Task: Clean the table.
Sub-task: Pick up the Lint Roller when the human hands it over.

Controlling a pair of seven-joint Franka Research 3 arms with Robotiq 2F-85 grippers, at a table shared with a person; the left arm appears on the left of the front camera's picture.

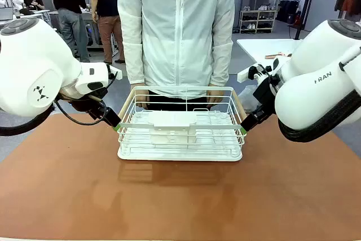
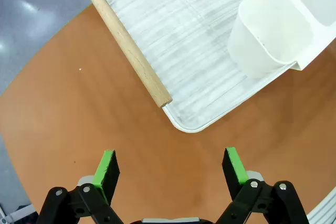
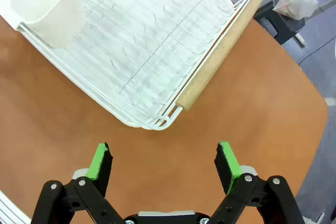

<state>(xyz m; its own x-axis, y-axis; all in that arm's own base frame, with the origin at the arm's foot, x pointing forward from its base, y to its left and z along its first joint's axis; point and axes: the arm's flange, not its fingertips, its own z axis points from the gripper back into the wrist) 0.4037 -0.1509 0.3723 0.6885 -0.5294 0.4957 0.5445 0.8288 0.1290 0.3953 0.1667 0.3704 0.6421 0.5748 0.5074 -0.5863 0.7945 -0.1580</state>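
Where the reddish-brown bench spreads across the foreground, its near half is open room, and a white wire basket sits toward the far edge. The left fingers and right fingers hang spread wide and empty, just off the basket's two ends. A person's hands at its far rim are partly hidden behind the wires. The bench's near corners are cut off.

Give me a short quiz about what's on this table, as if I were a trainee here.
1. True or false: both arms' jaws stand open.
2. What sits on the table? A) a white wire basket B) a red bucket C) a stack of plates
3. Whose hands are at the basket's far side?
Key: 1 true; 2 A; 3 the person's.
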